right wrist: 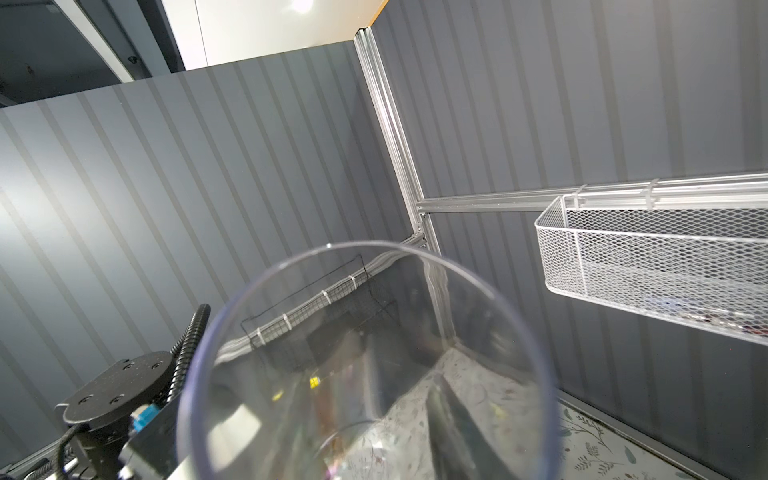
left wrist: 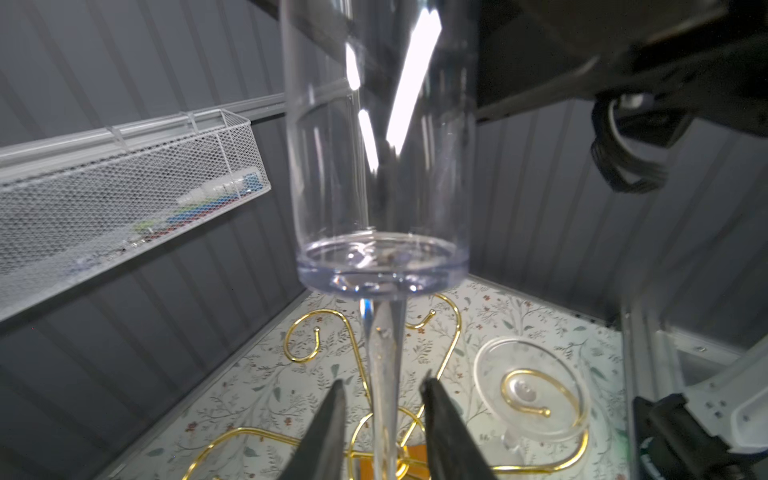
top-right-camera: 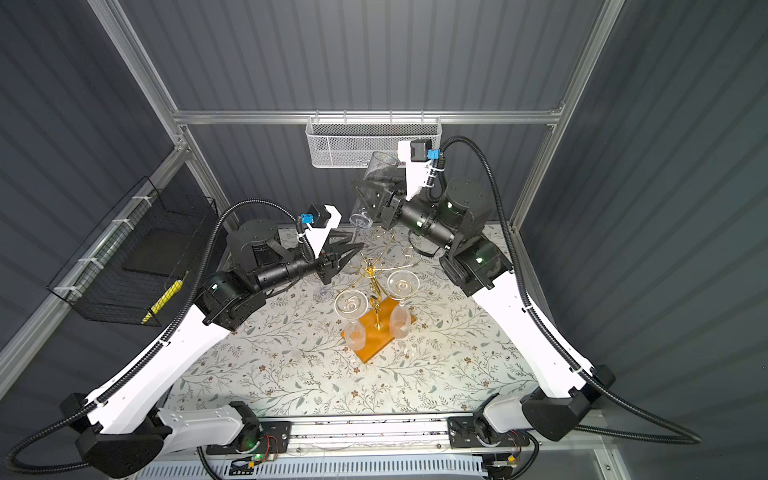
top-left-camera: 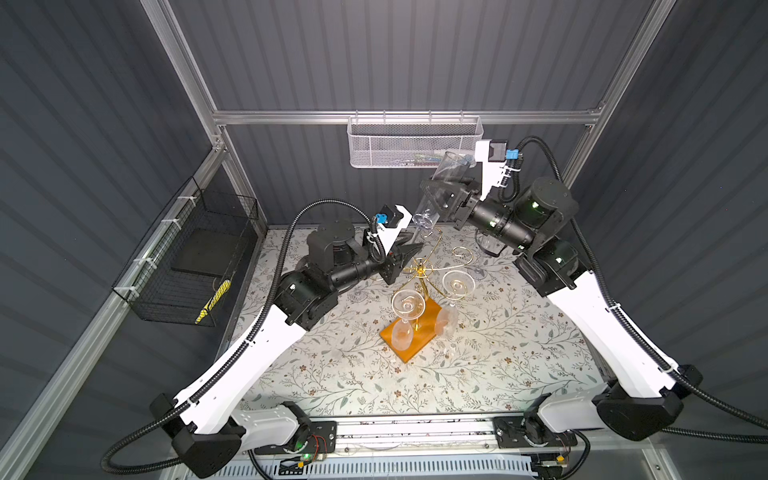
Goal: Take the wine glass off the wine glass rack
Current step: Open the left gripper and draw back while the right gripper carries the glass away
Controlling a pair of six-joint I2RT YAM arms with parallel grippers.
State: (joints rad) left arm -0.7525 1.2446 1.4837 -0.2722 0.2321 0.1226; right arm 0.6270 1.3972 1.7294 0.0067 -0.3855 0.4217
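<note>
Wine glass (top-left-camera: 449, 170) in right jaws' grip; in left wrist view, left jaws apart astride stem (left wrist: 384, 365).

The white-and-black left arm (top-left-camera: 249, 353) reaches inward. Its black left gripper (left wrist: 383, 382) is parted, with its fingers (left wrist: 328, 428) clear of the stem. The matching right arm (top-left-camera: 590, 316) is raised higher, and its right gripper (top-left-camera: 438, 193) is clamped across the bowl of the clear wine glass (top-left-camera: 451, 168).

near: clear wine glass (right wrist: 365, 374), round rim fills the front | wall: white mesh basket (right wrist: 665, 266) hangs on a silver rail (right wrist: 498, 203) | through glass: black wire basket (right wrist: 316, 307) | beside: black robot arm (right wrist: 116, 395)
</note>
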